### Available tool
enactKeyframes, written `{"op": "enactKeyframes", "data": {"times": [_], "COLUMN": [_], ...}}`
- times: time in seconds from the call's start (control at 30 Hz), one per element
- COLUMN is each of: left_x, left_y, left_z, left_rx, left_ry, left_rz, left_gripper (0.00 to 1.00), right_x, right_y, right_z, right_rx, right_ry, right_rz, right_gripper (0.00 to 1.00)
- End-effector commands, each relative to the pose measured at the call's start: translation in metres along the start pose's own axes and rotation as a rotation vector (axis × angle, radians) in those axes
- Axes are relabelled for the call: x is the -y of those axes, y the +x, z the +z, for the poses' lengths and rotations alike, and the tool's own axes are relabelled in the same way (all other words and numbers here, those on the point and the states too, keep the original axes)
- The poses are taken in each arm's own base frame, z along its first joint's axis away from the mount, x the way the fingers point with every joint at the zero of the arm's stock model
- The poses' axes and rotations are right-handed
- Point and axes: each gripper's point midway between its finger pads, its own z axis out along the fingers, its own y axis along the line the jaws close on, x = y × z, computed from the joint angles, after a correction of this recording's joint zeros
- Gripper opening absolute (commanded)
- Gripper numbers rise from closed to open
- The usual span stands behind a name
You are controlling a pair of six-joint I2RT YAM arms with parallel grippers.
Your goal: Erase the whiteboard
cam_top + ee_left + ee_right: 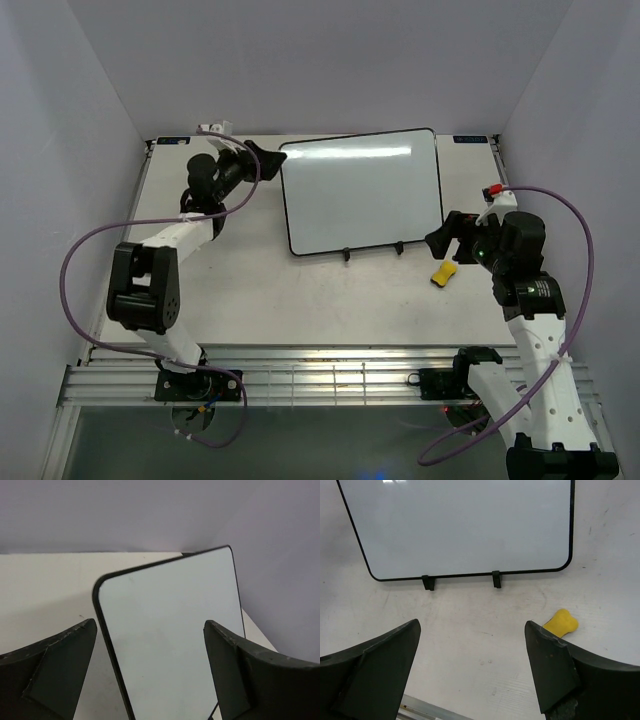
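Left arm's black fingers (65,650) gape wide and empty beside the left edge of the glossy white black-framed whiteboard (362,195). It sits mid-back on the pale worktop (300,300), long axis left to right, clipped edge toward the arms. Right arm's black fingers (390,650), also wide and empty, hover near a small yellow eraser block (444,273).

The left arm (170,237) and right arm (545,340) are showing white links, black joints, a purple cable (75,255) each; left gripper (150,630) and right gripper (472,630) are showing dark wedge fingers (55,670).
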Motion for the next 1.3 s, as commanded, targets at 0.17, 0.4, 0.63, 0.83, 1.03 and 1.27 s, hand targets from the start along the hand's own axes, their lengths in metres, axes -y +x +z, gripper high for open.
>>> {"op": "enactKeyframes", "data": {"times": [0.17, 0.4, 0.63, 0.83, 1.03, 1.27], "left_x": [-0.04, -0.037, -0.007, 0.038, 0.065, 0.069], "left_y": [-0.058, -0.066, -0.053, -0.053, -0.077, -0.077], "left_z": [-0.049, -0.132, -0.231, -0.278, -0.306, -0.31], "left_rx": [0.005, -0.094, -0.084, -0.029, 0.035, 0.047], "left_ry": [-0.421, -0.758, -0.86, -0.761, -0.778, -0.789], "left_rz": [0.081, 0.014, 0.137, 0.249, 0.288, 0.26], "left_gripper": [0.98, 0.98, 0.98, 0.98, 0.98, 0.98], "right_x": [0.001, 0.019, 0.022, 0.027, 0.027, 0.037], "right_y": [-0.016, -0.018, -0.017, -0.008, -0.004, -0.005], "right_z": [-0.004, -0.008, -0.007, -0.012, -0.036, -0.063], "right_rx": [0.023, 0.002, -0.016, -0.013, -0.011, 0.024], "right_ry": [0.028, 0.147, 0.165, 0.205, 0.242, 0.345], "right_rz": [-0.044, -0.047, -0.071, -0.126, -0.154, -0.195], "right_gripper": [0.9, 0.9, 0.9, 0.9, 0.9, 0.9]}}
